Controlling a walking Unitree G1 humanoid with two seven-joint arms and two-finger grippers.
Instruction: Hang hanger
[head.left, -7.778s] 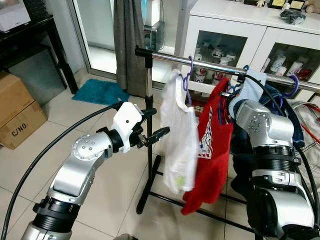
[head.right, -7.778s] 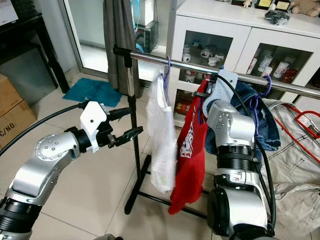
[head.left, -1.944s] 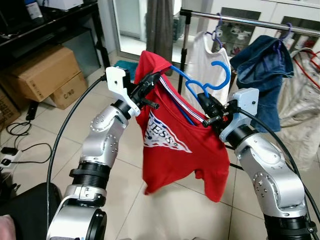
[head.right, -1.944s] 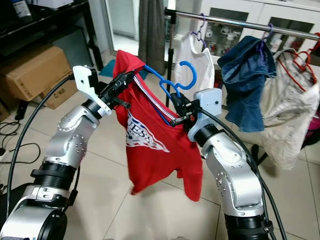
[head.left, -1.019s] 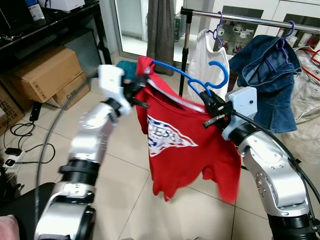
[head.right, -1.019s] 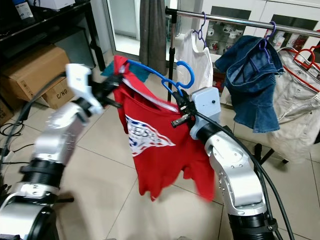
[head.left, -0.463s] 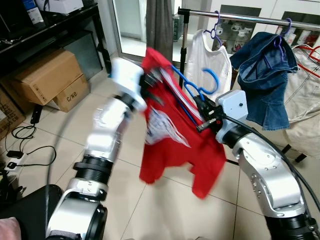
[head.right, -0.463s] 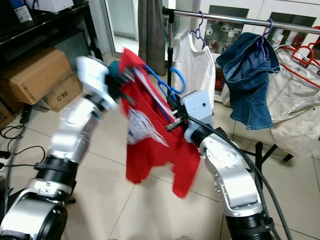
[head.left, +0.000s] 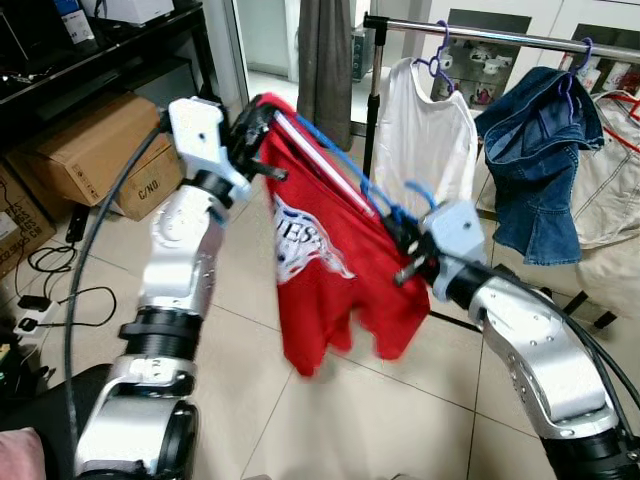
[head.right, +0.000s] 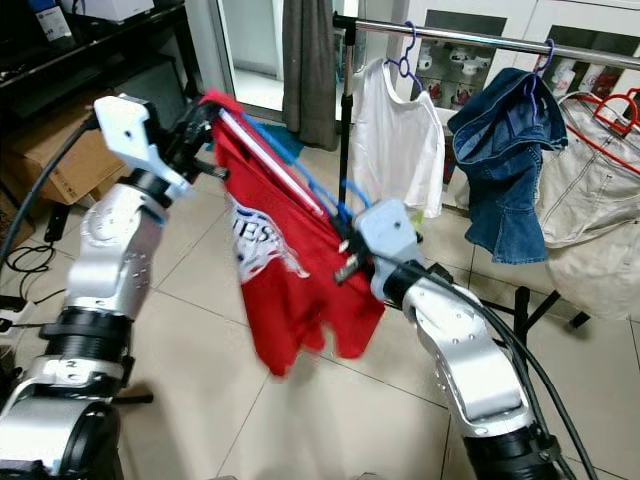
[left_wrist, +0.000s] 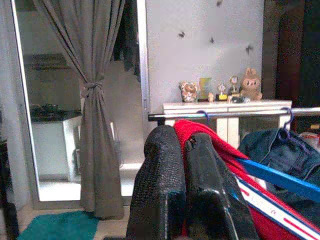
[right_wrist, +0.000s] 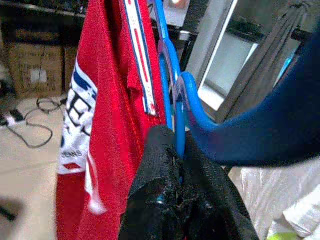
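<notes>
Clearly, in the left eye view a red shirt (head.left: 330, 270) on a blue hanger (head.left: 345, 170) is held up between the two arms, in front of the clothes rail (head.left: 500, 38). The left gripper (head.left: 252, 122) is raised at the high end of the shirt, with its fingers closed on the red cloth at the shoulder. The right gripper (head.left: 398, 235) is lower, at the other end, beside the hanger's hook; the shirt hangs tilted, from upper left down to the right. On the rail behind are seen a white shirt (head.left: 432, 140) and a blue denim garment (head.left: 540, 150), each on a purple hanger. Cardboard boxes (head.left: 95, 150) stand on the floor to the robot's left.

In the right eye view the same scene is given; a grey curtain (head.right: 308, 60) hangs behind the rail's post, and a pale garment (head.right: 590, 210) is seen at the far right.

In the left wrist view the two black fingers (left_wrist: 162, 190) are pressed together, and the red cloth comes out between them. The blue bar of the hanger runs just beside them.

In the right wrist view the fingers (right_wrist: 160, 185) are shut narrowly on the blue hanger near its hook, and the red shirt hangs beside them.
</notes>
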